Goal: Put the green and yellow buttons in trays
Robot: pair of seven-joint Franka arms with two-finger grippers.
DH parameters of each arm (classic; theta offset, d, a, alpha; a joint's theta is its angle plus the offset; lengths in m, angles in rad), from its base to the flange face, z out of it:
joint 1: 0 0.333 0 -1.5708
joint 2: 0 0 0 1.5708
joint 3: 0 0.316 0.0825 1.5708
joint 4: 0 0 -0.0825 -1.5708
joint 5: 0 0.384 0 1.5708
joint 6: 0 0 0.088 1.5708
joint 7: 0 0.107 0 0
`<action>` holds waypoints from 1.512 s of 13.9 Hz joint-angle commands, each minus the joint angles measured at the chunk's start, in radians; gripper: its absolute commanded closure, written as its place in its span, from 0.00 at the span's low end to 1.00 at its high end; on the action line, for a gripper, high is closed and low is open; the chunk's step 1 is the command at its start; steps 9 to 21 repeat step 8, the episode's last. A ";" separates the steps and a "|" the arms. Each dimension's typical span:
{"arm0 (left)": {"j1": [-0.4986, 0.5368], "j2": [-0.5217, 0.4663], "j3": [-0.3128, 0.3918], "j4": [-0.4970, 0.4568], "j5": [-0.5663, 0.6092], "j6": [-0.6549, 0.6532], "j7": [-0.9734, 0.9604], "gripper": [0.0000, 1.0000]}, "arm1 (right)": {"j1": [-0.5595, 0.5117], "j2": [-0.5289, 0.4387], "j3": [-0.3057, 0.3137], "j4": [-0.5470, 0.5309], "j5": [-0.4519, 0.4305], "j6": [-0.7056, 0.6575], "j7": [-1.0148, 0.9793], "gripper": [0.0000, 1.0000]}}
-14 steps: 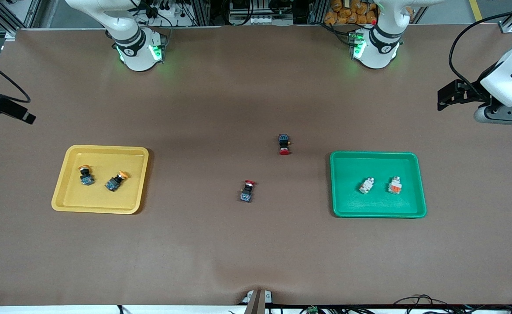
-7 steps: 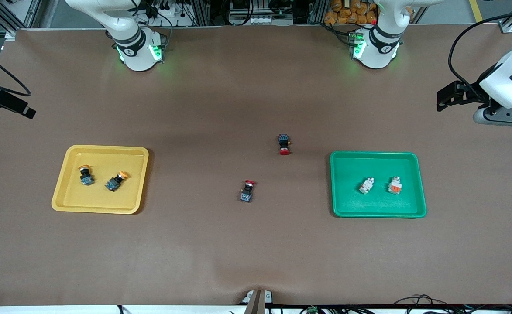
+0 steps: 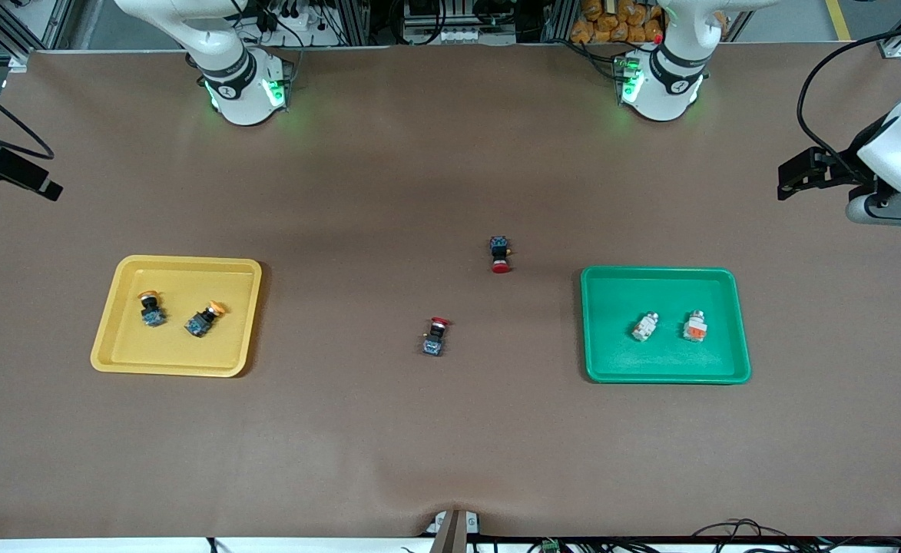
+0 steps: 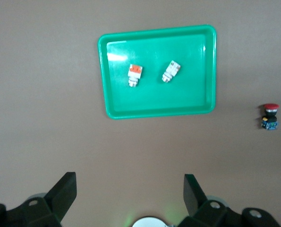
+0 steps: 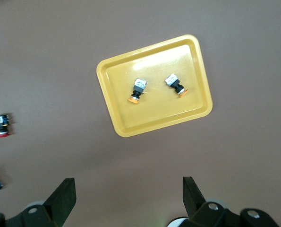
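The yellow tray holds two yellow-capped buttons. The green tray holds two whitish-silver buttons, one with an orange-red block. My left gripper hangs high over the table's edge at the left arm's end, open and empty. Its wrist view shows the green tray and both whitish buttons. My right gripper hangs high over the edge at the right arm's end, open and empty. Its wrist view shows the yellow tray and both yellow buttons.
Two red-capped black switches lie on the brown table between the trays, one nearer the green tray, the other nearer the front camera. One also shows in the left wrist view.
Both hands have drifted slightly at the table's ends, the right one toward the bases' side. Trays, buttons and red switches have not moved.
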 commanded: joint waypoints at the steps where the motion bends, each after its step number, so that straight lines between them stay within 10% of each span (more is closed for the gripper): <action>1: 0.002 0.011 -0.002 0.025 -0.030 0.023 -0.009 0.00 | -0.009 -0.034 0.008 -0.038 -0.035 0.009 -0.071 0.00; 21: 0.001 0.011 -0.003 0.025 -0.034 0.023 -0.008 0.00 | -0.012 -0.029 0.014 -0.035 -0.026 -0.006 -0.177 0.00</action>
